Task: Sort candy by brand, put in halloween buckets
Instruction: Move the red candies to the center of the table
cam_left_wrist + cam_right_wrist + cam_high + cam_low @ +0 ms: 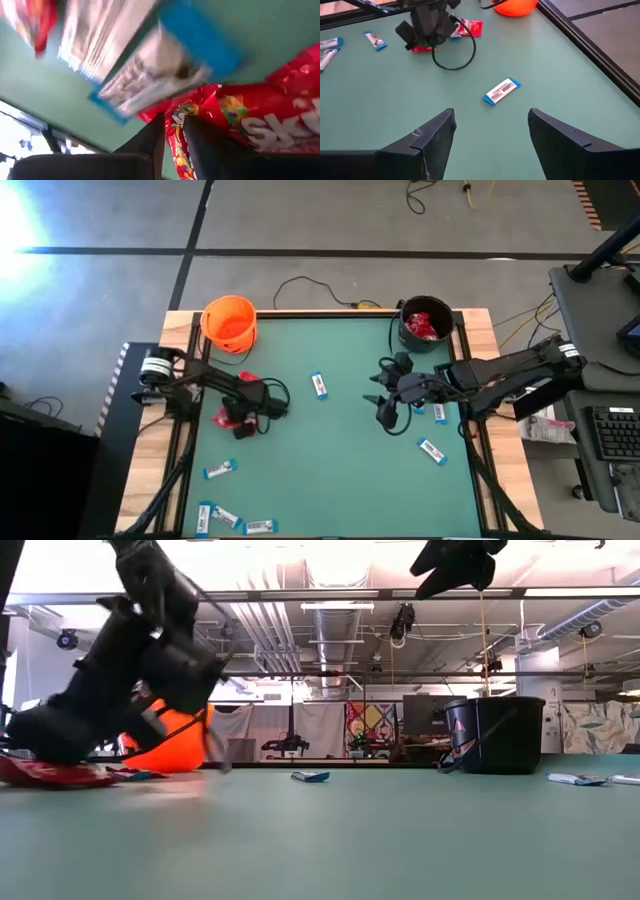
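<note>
Two buckets, orange (230,321) and black (425,326), ten blue-and-white bars (319,385), several red packets (229,418)

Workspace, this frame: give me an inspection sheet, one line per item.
Surface: green mat on a wood-edged table.
Job's things: orange bucket looks empty; black bucket holds red packets; blue-and-white bars scattered; red packets under the left arm.
Clutter: nothing seen.
Grippers: left tool part open at a red packet; right tool open above the mat, empty.
Cables: black loop at the left arm; cord behind the table.
Surroundings: workshop floor, keyboard to the right.
</note>
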You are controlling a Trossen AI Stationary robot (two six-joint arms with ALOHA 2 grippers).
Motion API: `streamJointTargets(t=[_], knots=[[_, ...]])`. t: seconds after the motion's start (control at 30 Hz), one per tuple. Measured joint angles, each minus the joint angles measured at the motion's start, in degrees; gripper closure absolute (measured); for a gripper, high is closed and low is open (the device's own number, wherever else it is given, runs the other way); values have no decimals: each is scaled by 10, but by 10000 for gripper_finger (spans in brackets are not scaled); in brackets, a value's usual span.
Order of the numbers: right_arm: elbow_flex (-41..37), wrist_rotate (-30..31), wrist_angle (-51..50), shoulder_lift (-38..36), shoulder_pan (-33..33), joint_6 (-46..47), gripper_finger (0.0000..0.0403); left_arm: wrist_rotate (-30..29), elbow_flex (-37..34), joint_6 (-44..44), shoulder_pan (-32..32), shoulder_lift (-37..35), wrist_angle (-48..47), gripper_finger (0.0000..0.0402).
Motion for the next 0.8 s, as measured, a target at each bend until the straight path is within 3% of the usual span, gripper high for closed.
streamJointTargets(t=[0.33,0.47,0.6,0.8], knots=[[0,0,0,0,0,21,163,-75,149,92,-30,-2,166,341],[0,-5,-2,0,2,38,163,-133,208,121,-29,-2,143,326],[0,-16,-5,0,14,38,163,-200,224,47,-3,-2,77,310],[0,-19,-4,0,46,34,163,-246,157,-125,31,-3,70,313]])
